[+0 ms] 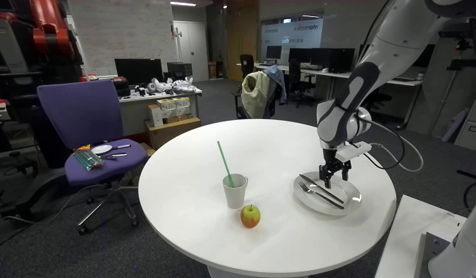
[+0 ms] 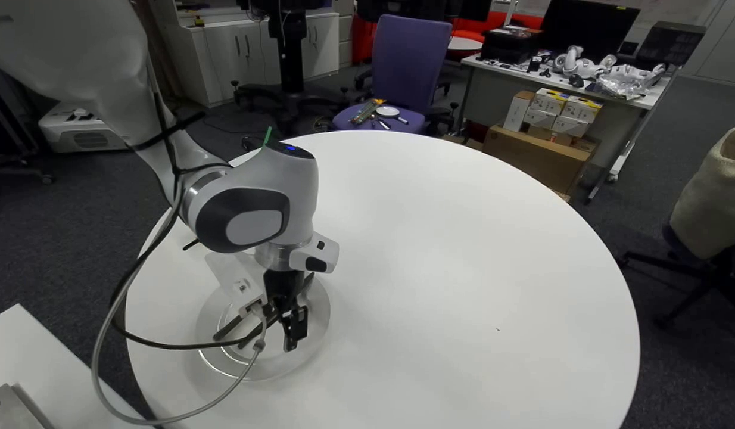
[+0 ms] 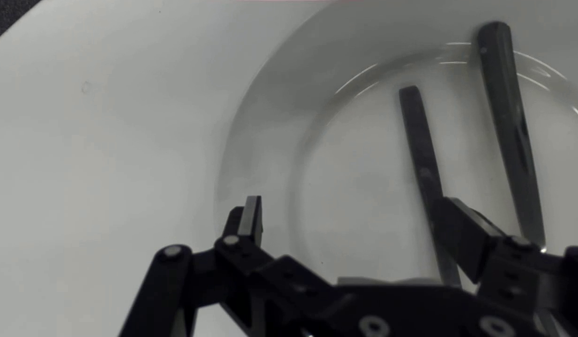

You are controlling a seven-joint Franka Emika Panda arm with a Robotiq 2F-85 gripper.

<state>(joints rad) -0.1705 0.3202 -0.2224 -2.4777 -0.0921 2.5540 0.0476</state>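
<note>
A white plate (image 1: 315, 205) carries a dark-handled knife (image 1: 315, 183) and a fork (image 1: 319, 194), lying side by side. My gripper (image 1: 336, 180) points down over the plate, on the knife's side. In the wrist view my gripper (image 3: 350, 210) is open, with bare plate (image 3: 364, 173) and part of the knife between its fingers. The right finger (image 3: 462, 229) overlaps the knife (image 3: 422, 154); whether it touches cannot be told. Beyond it lies the fork (image 3: 509, 112). A white mug (image 1: 235, 197) with a green straw (image 1: 224, 160) stands apart, near a red-and-green apple (image 1: 250, 217).
Everything stands on a round white table (image 1: 276, 146). A cable (image 2: 183, 345) loops loosely from the wrist down past the plate. A purple chair (image 1: 81, 112) holding several items is beyond the table edge. The arm hides most of the mug side in an exterior view.
</note>
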